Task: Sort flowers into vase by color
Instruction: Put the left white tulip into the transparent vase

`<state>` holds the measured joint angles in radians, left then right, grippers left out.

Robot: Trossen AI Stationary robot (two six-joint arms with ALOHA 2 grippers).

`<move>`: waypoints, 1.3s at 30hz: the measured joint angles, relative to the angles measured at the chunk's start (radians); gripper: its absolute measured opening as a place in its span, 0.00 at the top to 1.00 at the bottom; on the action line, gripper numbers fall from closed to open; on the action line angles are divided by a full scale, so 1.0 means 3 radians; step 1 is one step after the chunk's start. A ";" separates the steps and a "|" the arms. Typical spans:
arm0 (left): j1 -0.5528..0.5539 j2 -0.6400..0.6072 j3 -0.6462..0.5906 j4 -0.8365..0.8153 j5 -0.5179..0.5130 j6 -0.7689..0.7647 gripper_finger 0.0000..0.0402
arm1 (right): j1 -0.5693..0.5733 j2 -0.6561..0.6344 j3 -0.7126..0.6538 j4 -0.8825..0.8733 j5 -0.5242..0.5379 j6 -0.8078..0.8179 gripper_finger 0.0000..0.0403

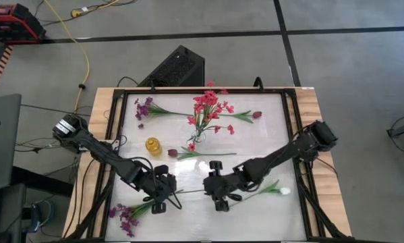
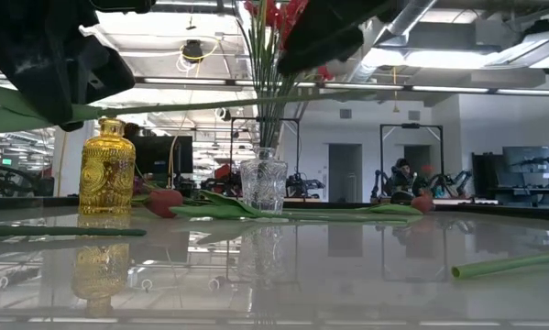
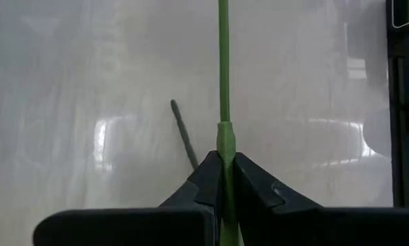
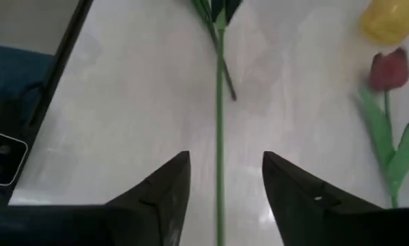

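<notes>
Glossy tabletop, glass vases, matt black fingers

The table [image 2: 347,275] looks smooth and glossy — it mirrors ceiling lights and the vases — with a pale wood border [image 1: 313,108] showing at its edges. The clear vase [image 2: 263,183] looks like cut glass; the yellow vase [image 2: 106,170] like ribbed amber glass. The stem [image 3: 223,68] appears smooth green plastic. The left gripper [image 3: 224,181] and right gripper [image 4: 221,195] have matt black, plastic-looking fingers.
</notes>
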<state>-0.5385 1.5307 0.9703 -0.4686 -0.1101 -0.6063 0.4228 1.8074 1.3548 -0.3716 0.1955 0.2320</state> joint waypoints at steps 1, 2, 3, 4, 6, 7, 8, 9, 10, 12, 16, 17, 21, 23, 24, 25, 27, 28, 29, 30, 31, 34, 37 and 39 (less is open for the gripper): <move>0.0005 0.0000 0.0000 -0.0004 -0.0001 0.0028 0.97 | -0.0019 0.0001 0.0000 -0.0009 -0.0045 0.0014 0.45; 0.0012 0.0000 0.0000 -0.0023 -0.0003 0.0039 0.97 | -0.0033 0.0001 0.0000 -0.0012 -0.0055 0.0018 0.44; 0.0023 0.0000 0.0000 -0.0042 -0.0006 0.0042 0.97 | -0.0045 0.0000 0.0000 -0.0030 -0.0053 0.0024 0.43; 0.0035 0.0000 0.0000 -0.0050 -0.0008 0.0066 0.97 | -0.0056 -0.0001 0.0000 -0.0074 -0.0053 0.0035 0.42; 0.0045 0.0000 0.0000 -0.0051 -0.0008 0.0095 0.97 | -0.0075 0.0001 0.0000 -0.0160 -0.0070 0.0119 0.42; 0.0050 -0.0001 0.0000 -0.0051 -0.0008 0.0118 0.97 | -0.0089 0.0029 0.0000 -0.0180 -0.0101 0.0167 0.42; 0.0055 -0.0001 0.0000 -0.0051 -0.0008 0.0143 0.97 | -0.0105 0.0043 0.0000 -0.0187 -0.0133 0.0183 0.42; 0.0060 -0.0001 0.0000 -0.0055 -0.0009 0.0158 0.97 | -0.0109 0.0051 0.0000 -0.0205 -0.0152 0.0190 0.42; 0.0066 -0.0001 0.0000 -0.0066 -0.0008 0.0172 0.97 | -0.0107 0.0076 -0.0001 -0.0225 -0.0157 0.0207 0.42; 0.0075 -0.0003 -0.0001 -0.0082 -0.0007 0.0214 0.97 | -0.0114 0.0144 0.0001 -0.0168 -0.0206 0.0227 0.42; 0.0087 -0.0004 -0.0003 -0.0131 -0.0022 0.0240 0.97 | -0.0140 0.0214 -0.0002 -0.0230 -0.0236 0.0275 0.45; 0.0088 -0.0004 -0.0004 -0.0145 -0.0022 0.0240 0.97 | -0.0148 0.0218 0.0000 -0.0250 -0.0241 0.0280 0.46; 0.0098 -0.0004 -0.0004 -0.0175 -0.0021 0.0251 0.97 | -0.0179 0.0212 0.0001 -0.0247 -0.0233 0.0335 0.52; 0.0103 -0.0004 -0.0004 -0.0183 -0.0020 0.0253 0.97 | -0.0179 0.0212 0.0000 -0.0272 -0.0233 0.0337 0.57; 0.0106 -0.0004 -0.0004 -0.0212 -0.0020 0.0251 0.97 | -0.0179 0.0212 0.0000 -0.0270 -0.0234 0.0337 0.60; 0.0113 -0.0004 -0.0004 -0.0231 -0.0021 0.0252 0.97 | -0.0180 0.0212 0.0000 -0.0288 -0.0234 0.0337 0.63; 0.0116 -0.0004 -0.0005 -0.0217 -0.0022 0.0253 0.97 | -0.0190 0.0212 0.0000 -0.0336 -0.0250 0.0338 0.70; 0.0119 -0.0004 -0.0004 -0.0216 -0.0041 0.0253 0.97 | -0.0193 0.0212 0.0000 -0.0350 -0.0279 0.0338 0.73; 0.0120 -0.0004 -0.0004 -0.0215 -0.0087 0.0254 0.96 | -0.0198 0.0212 0.0000 -0.0374 -0.0299 0.0337 0.78; 0.0120 -0.0004 -0.0005 -0.0216 -0.0133 0.0255 0.96 | -0.0200 0.0212 0.0000 -0.0397 -0.0303 0.0335 0.82; 0.0120 -0.0004 -0.0005 -0.0225 -0.0168 0.0259 0.94 | -0.0200 0.0212 0.0000 -0.0405 -0.0303 0.0320 0.86; 0.0121 -0.0004 -0.0005 -0.0226 -0.0184 0.0340 0.89 | -0.0198 0.0212 0.0000 -0.0412 -0.0301 0.0217 0.94; 0.0121 -0.0004 -0.0004 -0.0242 -0.0131 0.0402 0.82 | -0.0188 0.0212 0.0000 -0.0411 -0.0303 0.0197 0.94; 0.0121 -0.0018 -0.0004 -0.0345 -0.0023 0.0466 0.76 | -0.0183 0.0210 0.0000 -0.0419 -0.0306 0.0196 0.94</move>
<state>-0.5022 1.5253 0.9692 -0.5723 -0.1169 -0.4663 0.3678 1.8706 1.3548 -0.4973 0.1037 0.2909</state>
